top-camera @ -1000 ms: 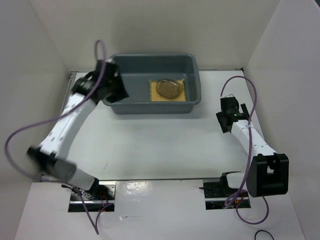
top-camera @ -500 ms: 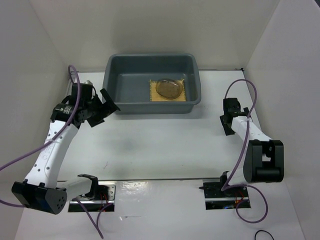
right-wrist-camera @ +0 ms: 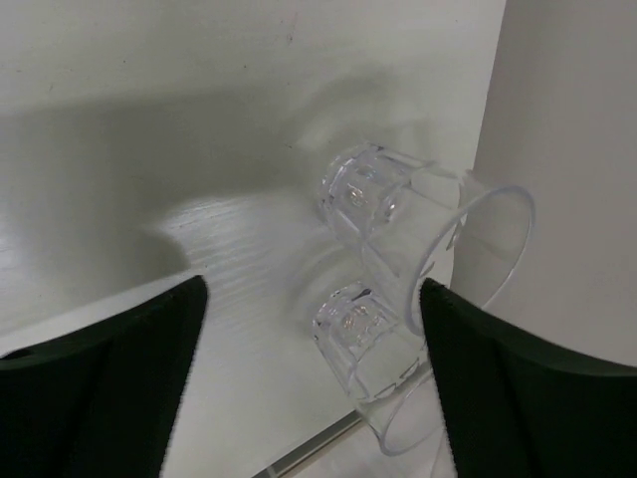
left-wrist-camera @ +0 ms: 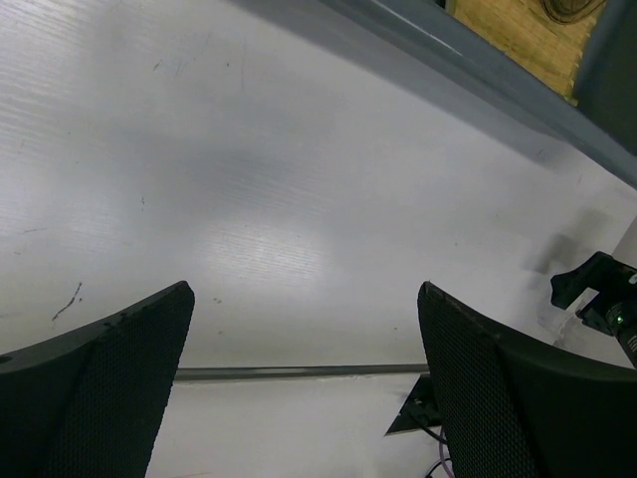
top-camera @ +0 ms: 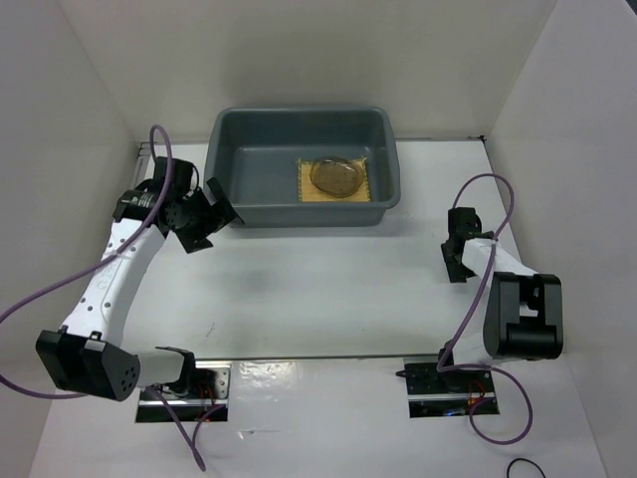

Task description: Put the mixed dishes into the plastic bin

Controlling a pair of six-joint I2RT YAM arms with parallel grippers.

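Note:
The grey plastic bin stands at the back middle of the table. Inside it, at the right, lies the yellow woven mat with a brownish round plate on top. My left gripper hovers open and empty just off the bin's near left corner; its wrist view shows the bin's wall and a strip of the mat. Two clear glass cups sit side by side by the right wall. My right gripper is open, and the nearer cup lies between its fingers, close to the right one.
White walls close in the table on the left, back and right. The cups sit close to the right wall and near the table's front edge. The right gripper shows far off in the left wrist view.
My left arm has moved a little down and away from the bin's left rim, and its gripper has opened. My right gripper has moved nearer and down over the cups.

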